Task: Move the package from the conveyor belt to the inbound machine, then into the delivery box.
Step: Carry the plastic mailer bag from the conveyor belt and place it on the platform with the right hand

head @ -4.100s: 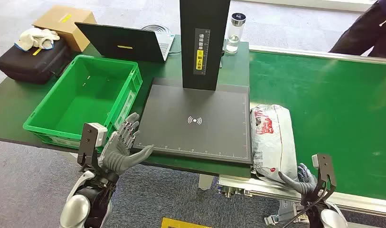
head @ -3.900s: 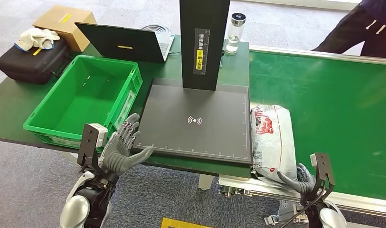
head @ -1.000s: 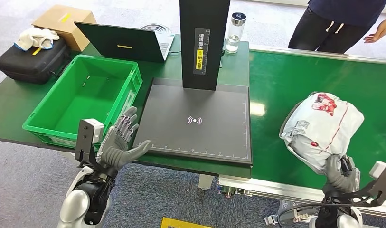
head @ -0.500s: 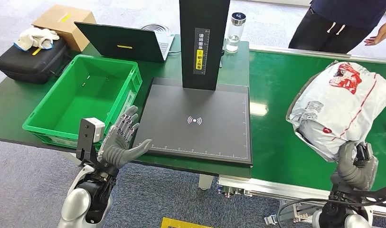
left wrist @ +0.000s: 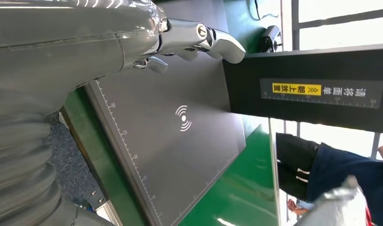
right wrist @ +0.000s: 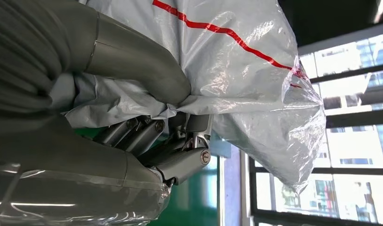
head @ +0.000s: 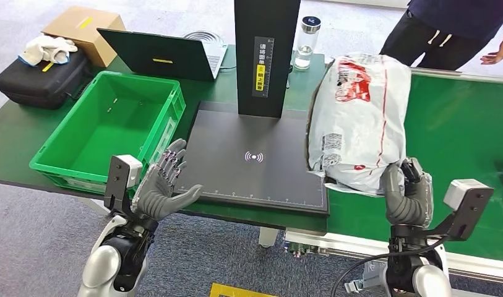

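A white plastic package (head: 359, 117) with red print and a red stripe hangs in the air, standing on end over the seam between the black inbound machine pad (head: 255, 158) and the green conveyor belt (head: 459, 142). My right hand (head: 404, 197) grips its lower end; in the right wrist view the thumb and fingers (right wrist: 147, 136) pinch the bag film (right wrist: 236, 70). My left hand (head: 162, 185) hovers open at the pad's near-left corner, fingers spread, holding nothing. The empty green delivery box (head: 109, 127) stands left of the pad.
The machine's black post (head: 266, 55) rises behind the pad. A laptop (head: 159, 55), a bottle (head: 306, 34), a black case (head: 41, 77) and a cardboard box (head: 81, 25) lie at the back. A person (head: 447, 28) stands behind the belt.
My right hand has swung the package left and higher, from over the belt's right side to the pad's right edge, turning it upright. The left hand has barely moved.
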Controlling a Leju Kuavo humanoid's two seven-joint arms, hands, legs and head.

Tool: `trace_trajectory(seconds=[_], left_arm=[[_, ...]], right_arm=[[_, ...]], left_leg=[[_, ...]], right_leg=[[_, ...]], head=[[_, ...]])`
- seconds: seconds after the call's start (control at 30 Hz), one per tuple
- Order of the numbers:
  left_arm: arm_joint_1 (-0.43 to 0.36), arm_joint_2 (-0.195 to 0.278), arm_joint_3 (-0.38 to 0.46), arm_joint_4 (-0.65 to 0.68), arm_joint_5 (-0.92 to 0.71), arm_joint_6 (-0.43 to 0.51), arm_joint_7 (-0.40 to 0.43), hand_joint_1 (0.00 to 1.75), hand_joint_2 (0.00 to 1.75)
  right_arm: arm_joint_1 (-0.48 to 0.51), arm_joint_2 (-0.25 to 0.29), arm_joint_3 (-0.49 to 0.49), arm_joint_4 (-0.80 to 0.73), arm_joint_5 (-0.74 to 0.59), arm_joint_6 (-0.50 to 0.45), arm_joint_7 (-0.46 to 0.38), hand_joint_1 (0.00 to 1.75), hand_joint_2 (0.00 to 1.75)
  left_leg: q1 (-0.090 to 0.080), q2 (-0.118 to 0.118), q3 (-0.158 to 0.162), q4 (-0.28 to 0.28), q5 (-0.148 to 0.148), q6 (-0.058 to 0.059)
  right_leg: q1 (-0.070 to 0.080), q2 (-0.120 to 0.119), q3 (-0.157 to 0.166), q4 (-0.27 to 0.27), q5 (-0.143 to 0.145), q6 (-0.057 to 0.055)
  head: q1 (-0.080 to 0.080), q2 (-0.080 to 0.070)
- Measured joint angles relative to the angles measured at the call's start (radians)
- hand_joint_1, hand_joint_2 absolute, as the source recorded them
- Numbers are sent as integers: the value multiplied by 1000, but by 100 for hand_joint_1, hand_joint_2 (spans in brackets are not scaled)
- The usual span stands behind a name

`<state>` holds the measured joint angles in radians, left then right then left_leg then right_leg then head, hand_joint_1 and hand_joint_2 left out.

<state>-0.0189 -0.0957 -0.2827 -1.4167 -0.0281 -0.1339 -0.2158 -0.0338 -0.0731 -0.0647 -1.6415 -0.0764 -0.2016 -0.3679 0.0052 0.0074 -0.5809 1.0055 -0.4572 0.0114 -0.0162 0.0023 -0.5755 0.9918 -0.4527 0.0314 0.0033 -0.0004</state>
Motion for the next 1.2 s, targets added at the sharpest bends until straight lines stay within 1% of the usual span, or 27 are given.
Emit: trace_trajectory(seconds=[0.23,0.43,0.67,0.87,1.03,1.2], left_arm=[[0,2,-2,13,8,-5,-11,0,175],[3,6,-2,16,15,-5,-15,0,175],[7,10,-2,16,16,-4,-16,0,175],[8,14,-3,24,25,-4,-24,0,175],[8,17,-3,31,30,-2,-31,0,175],[8,18,-3,32,33,1,-33,0,175]], right_arm=[[-8,-26,104,7,30,37,29,175,175],[-32,-37,165,35,38,45,47,175,175],[-42,-45,190,52,39,51,52,175,175],[-46,-52,211,76,18,89,96,175,175],[-67,-53,235,131,2,104,112,175,175],[-112,-57,246,216,-47,141,166,175,175]], left_leg=[[0,0,0,0,0,0],[0,0,0,0,0,0],[0,0,0,0,0,0],[0,0,0,0,0,0],[0,0,0,0,0,0],[0,0,0,0,0,0]], right_leg=[[0,0,0,0,0,0],[0,0,0,0,0,0],[0,-1,0,0,0,0],[0,-1,0,0,0,0],[0,0,0,0,0,0],[0,0,0,0,0,0]], head=[[0,0],[0,0],[0,0],[0,0],[0,0],[0,0]])
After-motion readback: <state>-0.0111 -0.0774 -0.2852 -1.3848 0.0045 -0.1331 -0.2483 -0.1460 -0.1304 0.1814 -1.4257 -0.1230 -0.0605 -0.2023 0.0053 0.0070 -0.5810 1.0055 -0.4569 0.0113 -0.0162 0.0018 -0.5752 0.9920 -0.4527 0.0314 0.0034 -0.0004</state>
